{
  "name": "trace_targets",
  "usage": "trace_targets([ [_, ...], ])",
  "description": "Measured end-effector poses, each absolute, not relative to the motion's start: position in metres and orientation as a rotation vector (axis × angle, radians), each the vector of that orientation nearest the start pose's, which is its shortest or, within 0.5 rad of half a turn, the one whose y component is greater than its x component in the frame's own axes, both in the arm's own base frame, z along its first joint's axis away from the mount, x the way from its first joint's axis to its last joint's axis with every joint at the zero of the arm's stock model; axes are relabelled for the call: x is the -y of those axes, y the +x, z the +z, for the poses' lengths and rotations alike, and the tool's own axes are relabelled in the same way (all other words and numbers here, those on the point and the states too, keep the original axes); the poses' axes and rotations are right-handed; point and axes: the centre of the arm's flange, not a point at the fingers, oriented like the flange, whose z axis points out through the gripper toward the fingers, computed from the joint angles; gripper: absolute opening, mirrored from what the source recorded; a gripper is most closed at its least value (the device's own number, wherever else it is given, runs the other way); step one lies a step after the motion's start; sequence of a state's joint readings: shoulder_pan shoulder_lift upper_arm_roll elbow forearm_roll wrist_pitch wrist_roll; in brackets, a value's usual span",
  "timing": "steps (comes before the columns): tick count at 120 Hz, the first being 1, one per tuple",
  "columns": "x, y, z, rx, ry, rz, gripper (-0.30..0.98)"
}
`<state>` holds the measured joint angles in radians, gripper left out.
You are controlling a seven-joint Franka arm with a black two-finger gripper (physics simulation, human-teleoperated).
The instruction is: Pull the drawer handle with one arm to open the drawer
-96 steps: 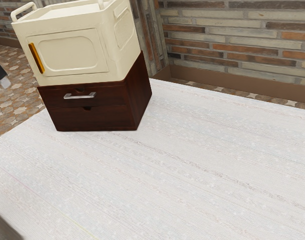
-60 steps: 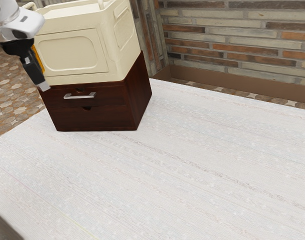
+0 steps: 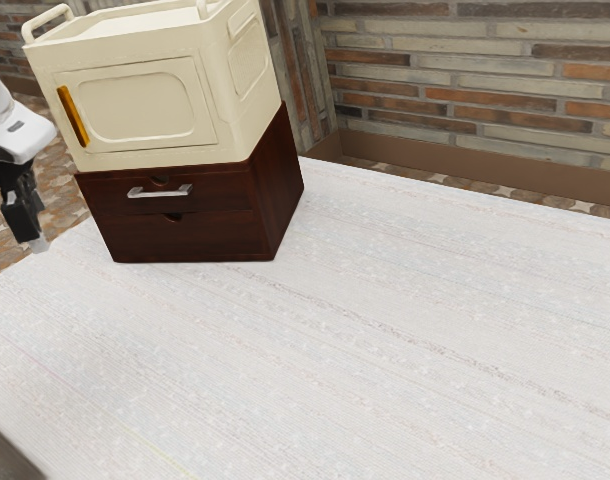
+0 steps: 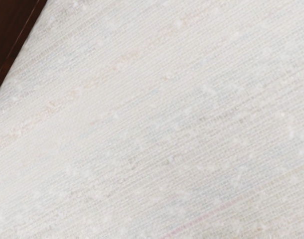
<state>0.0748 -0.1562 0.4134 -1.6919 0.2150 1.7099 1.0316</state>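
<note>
My gripper [image 3: 39,244] is at the exterior view's far left, pointing down, apart from the dark brown drawer cabinet [image 3: 215,238]. Whether its fingers stand apart cannot be made out. The silver handle [image 3: 160,191] sits on the front of the upper drawer [image 3: 217,198], and nothing touches it. Both drawers look flush with the cabinet front. In the wrist view a corner of the dark cabinet [image 4: 10,30] shows beside the pale tabletop.
A cream box [image 3: 140,105] with an orange door handle [image 3: 73,116] rests on top of the cabinet. The white table [image 3: 345,340] stretches in front of the cabinet and toward the exterior view's right. Behind stands a brick wall [image 3: 475,90].
The arm came into the exterior view from the left, passed in front of the cream box's edge, then moved down and back leftward, away from the cabinet. Cabinet and drawers look unchanged.
</note>
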Motion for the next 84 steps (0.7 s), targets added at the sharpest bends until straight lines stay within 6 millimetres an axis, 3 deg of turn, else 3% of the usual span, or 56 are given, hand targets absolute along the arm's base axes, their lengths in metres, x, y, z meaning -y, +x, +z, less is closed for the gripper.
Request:
trace_targets([
  [21,-0.282,0.451,0.642,-0.864,-2.694,0.012,0.69],
  [47,-0.305,0.481,0.614,-0.895,-2.612,0.059,0.69],
  [62,-0.317,0.499,0.613,-0.902,-2.571,0.069,0.69],
  [84,-0.321,0.513,0.613,-0.949,-2.487,0.094,0.69],
])
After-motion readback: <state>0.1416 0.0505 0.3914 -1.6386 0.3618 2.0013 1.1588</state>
